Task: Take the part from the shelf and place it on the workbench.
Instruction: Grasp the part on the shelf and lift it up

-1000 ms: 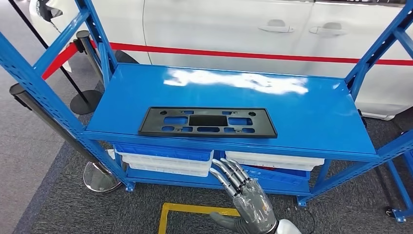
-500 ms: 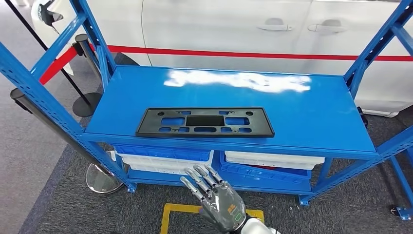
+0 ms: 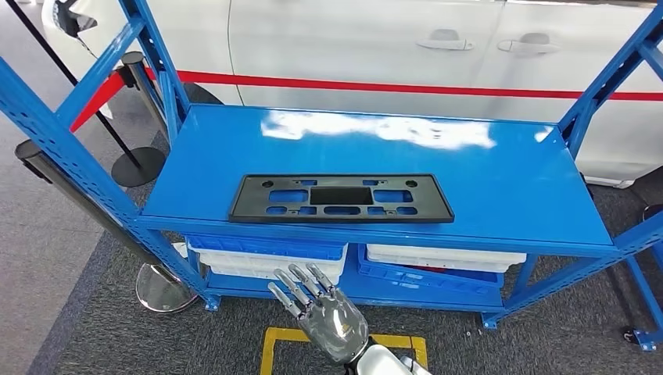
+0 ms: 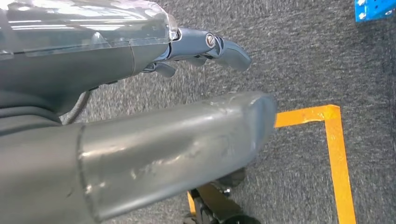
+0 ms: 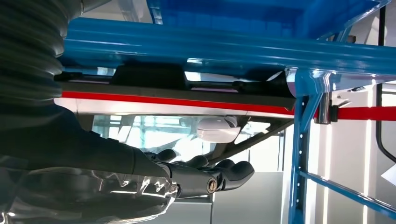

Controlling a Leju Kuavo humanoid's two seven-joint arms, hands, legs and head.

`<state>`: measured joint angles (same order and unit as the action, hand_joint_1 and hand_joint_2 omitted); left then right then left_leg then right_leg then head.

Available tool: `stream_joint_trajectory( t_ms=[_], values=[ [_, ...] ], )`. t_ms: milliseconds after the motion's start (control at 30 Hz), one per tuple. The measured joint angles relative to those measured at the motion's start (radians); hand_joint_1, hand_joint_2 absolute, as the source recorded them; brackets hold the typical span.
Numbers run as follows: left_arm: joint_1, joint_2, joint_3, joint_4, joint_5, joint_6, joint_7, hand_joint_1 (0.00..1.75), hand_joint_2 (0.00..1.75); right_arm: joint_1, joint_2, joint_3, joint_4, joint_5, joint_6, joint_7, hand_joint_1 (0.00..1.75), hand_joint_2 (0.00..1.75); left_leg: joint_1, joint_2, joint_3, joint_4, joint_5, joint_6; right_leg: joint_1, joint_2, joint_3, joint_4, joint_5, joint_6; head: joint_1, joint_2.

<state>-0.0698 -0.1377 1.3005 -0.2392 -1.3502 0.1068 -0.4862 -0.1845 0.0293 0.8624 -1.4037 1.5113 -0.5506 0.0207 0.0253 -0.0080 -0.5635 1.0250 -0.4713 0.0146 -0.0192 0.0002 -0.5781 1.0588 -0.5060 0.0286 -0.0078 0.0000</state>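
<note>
Part (image 3: 341,198): flat black plastic frame w/ cut-outs, lying flat on top deck of blue shelf (image 3: 500,180), long side parallel to front edge and close to it, a bit left of centre. Placement suits a front reach; nothing on it or touching it. Right hand (image 3: 320,306) low in head view, at about deck height or above, in front of the lower bins (image 3: 266,254), back of hand toward camera, fingers extended and spread, nothing in them; well apart from part. Right wrist view agrees: fingers (image 5: 233,170) lightly bent, empty, seen from in front of the shelf edge, so hand is prob. staged ahead of the deck at about its height or above. Left hand (image 4: 140,140) hangs over grey carpet beside yellow floor tape (image 4: 336,154); thumb and one finger tip visible, nothing seen in them, but how far fingers are parted I can't tell. Tape box likely marks the standing spot, which would explain robot squared up to shelf. White car (image 3: 375,47) and red barrier strap (image 3: 391,86) behind shelf. Judgement: pick not started; thin flat part on smooth deck may need sliding to the edge or a pinch on the rim. Workbench not seen.
</note>
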Motion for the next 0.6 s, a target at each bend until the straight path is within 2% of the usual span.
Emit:
stream_joint_trajectory(
  t_ms=[33,100,133,167,200,267,300,333,400,467,500,533,600],
  values=[
    [0.001,0.000,0.000,0.000,-0.001,0.000,-0.001,0.00,0.00,0.000,0.001,-0.001,0.002,0.000,0.000,0.000,0.00,1.75,0.000,0.001,0.002,-0.001,-0.001,0.006,-0.001,0.000,-0.026,0.053,-0.026,0.003,0.003,0.000],
    [0.001,0.000,0.000,0.000,-0.003,0.000,-0.002,0.00,0.00,0.000,0.001,-0.002,0.008,0.000,0.000,0.000,0.00,1.75,-0.003,0.001,0.004,-0.001,-0.005,0.013,-0.001,0.000,-0.105,0.192,-0.081,0.005,0.006,0.000],
    [0.002,0.000,0.000,0.000,-0.003,0.000,-0.002,0.00,0.00,0.001,0.001,-0.002,0.012,0.000,0.000,0.000,0.00,1.75,-0.005,0.001,0.007,-0.001,-0.008,0.015,-0.001,0.000,-0.138,0.242,-0.090,0.005,0.006,0.000],
    [0.003,0.001,0.000,0.000,-0.004,0.000,-0.002,0.00,0.00,0.001,0.001,-0.002,0.015,0.000,0.000,0.000,0.00,1.75,-0.007,0.000,0.011,-0.001,-0.012,0.016,0.000,0.000,-0.154,0.255,-0.076,0.002,0.006,0.000],
    [0.004,0.001,0.000,0.000,-0.004,0.000,-0.002,0.00,0.00,0.001,0.001,-0.002,0.017,0.000,0.000,0.000,0.00,1.75,-0.009,-0.001,0.018,-0.001,-0.017,0.016,0.002,0.000,-0.149,0.229,-0.044,-0.003,0.006,0.000],
    [0.006,0.000,-0.001,0.000,-0.004,0.000,-0.002,0.00,0.00,0.000,0.001,-0.002,0.020,0.000,0.000,0.000,0.00,1.75,-0.011,-0.003,0.033,-0.002,-0.028,0.013,0.009,0.000,-0.100,0.103,0.038,-0.020,0.007,0.000],
    [0.006,-0.001,-0.001,0.001,-0.004,0.000,-0.002,0.00,0.00,0.000,0.002,-0.002,0.021,0.000,0.000,0.000,0.00,1.75,-0.013,-0.003,0.037,-0.001,-0.033,0.010,0.015,0.000,-0.073,0.042,0.063,-0.030,0.005,0.000],
    [0.006,-0.002,-0.001,0.002,-0.004,0.000,-0.002,0.00,0.00,-0.001,0.002,-0.002,0.022,0.000,0.000,-0.001,0.00,1.75,-0.012,-0.003,0.038,-0.002,-0.037,0.005,0.020,0.000,-0.057,0.001,0.075,-0.036,0.004,0.000],
    [0.005,-0.003,-0.002,0.005,-0.005,-0.001,-0.001,0.00,0.00,-0.002,0.004,-0.002,0.025,-0.001,0.000,-0.001,0.00,1.75,-0.010,-0.002,0.040,-0.006,-0.042,-0.007,0.028,0.002,-0.047,-0.028,0.073,-0.043,0.001,0.000],
    [0.005,-0.001,-0.002,0.005,-0.005,-0.001,-0.001,0.00,0.00,-0.002,0.007,-0.004,0.028,-0.004,-0.001,-0.002,0.00,1.75,-0.010,0.002,0.045,-0.007,-0.049,-0.018,0.022,0.005,-0.035,-0.043,0.071,-0.047,0.001,0.000],
    [0.004,0.000,-0.003,0.005,-0.005,-0.001,-0.001,0.00,0.00,-0.003,0.010,-0.004,0.029,-0.006,-0.001,-0.002,0.00,1.75,-0.011,0.003,0.041,0.011,-0.060,-0.022,0.018,0.004,-0.025,-0.053,0.070,-0.051,0.000,0.000],
    [0.003,0.001,-0.003,0.005,-0.006,-0.001,-0.001,0.00,0.00,-0.003,0.014,-0.006,0.031,-0.009,-0.002,-0.003,0.00,1.75,-0.011,0.004,0.024,0.050,-0.079,-0.026,0.014,0.002,-0.013,-0.061,0.068,-0.054,-0.002,0.000],
    [0.003,0.003,-0.004,0.005,-0.006,-0.002,0.000,0.00,0.00,-0.004,0.019,-0.011,0.034,-0.017,-0.002,-0.005,0.00,1.75,-0.008,0.004,-0.046,0.180,-0.125,-0.032,0.014,-0.001,0.001,-0.064,0.059,-0.060,-0.005,0.000]
  ],
)
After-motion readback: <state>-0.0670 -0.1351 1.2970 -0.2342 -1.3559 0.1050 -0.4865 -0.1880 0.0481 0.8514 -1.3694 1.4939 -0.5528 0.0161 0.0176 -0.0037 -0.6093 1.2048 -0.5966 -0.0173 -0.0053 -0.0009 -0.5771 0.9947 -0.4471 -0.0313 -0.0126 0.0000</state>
